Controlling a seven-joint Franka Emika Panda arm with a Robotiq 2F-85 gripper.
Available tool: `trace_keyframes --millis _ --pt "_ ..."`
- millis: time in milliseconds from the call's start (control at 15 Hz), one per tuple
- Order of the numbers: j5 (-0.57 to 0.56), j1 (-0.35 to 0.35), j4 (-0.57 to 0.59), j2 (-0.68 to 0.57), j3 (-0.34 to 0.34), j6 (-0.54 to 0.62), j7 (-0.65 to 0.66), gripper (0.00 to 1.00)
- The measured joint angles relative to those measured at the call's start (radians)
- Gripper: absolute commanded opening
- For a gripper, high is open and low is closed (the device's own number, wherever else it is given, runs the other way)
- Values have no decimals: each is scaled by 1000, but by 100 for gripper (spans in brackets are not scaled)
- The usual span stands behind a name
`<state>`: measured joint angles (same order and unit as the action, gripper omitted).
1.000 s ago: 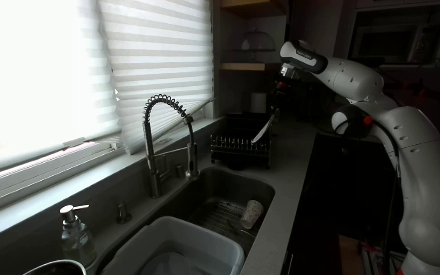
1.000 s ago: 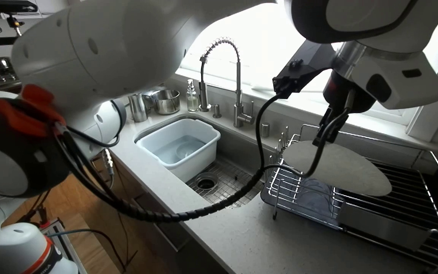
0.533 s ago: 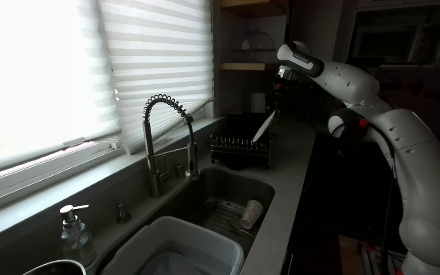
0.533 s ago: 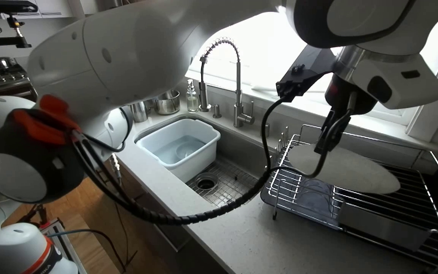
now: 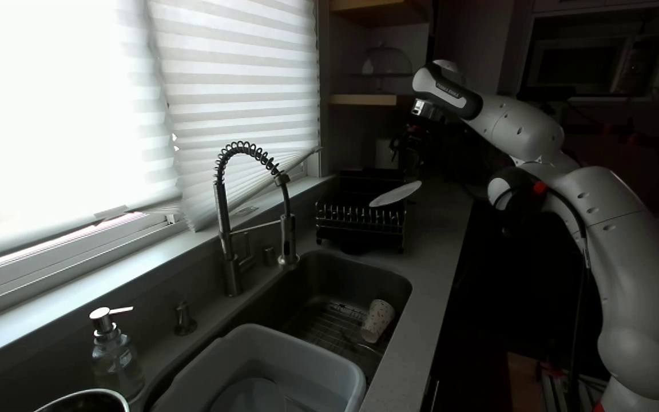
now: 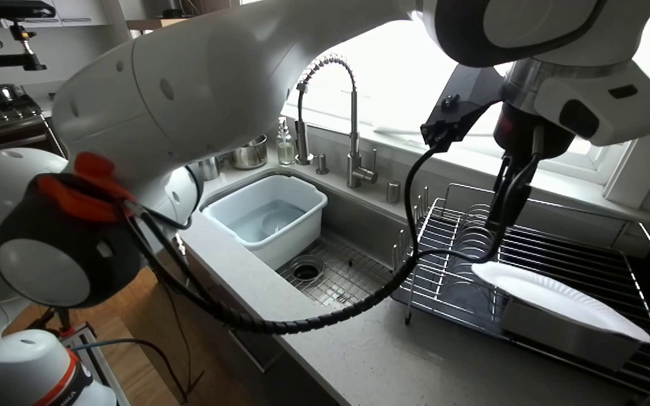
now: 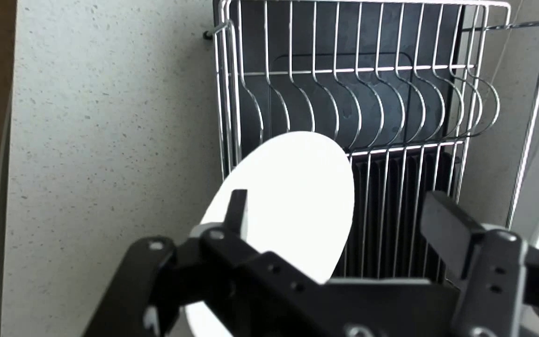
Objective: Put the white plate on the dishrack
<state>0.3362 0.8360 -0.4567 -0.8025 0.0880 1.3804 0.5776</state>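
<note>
The hold has just been let go: half a second ago the white plate (image 6: 562,296) hung steep between the fingers (image 7: 449,231); now they stand wide apart and it is lower and flatter, pinched by nothing. It slants over the dishrack (image 6: 590,259), across the edge farther from the blinds (image 5: 238,86), part of it jutting out above the worktop (image 7: 101,164), so I'd call the release done but the placing doubtful; it may be mid-drop, I can't tell, and could slide off. The wrist view makes the gap between the fingers plain; in an exterior view they sink into shadow, yet there the plate (image 5: 395,194) shows its tilt, the end nearer the blinds lower. In an exterior view a box (image 6: 562,341) shows just below the plate, which I can't make out in the wrist view.
</note>
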Motion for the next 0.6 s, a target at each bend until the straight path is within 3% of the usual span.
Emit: trace_keyframes --millis 600 --pt "-14 2 4 4 -11 58 -34 100"
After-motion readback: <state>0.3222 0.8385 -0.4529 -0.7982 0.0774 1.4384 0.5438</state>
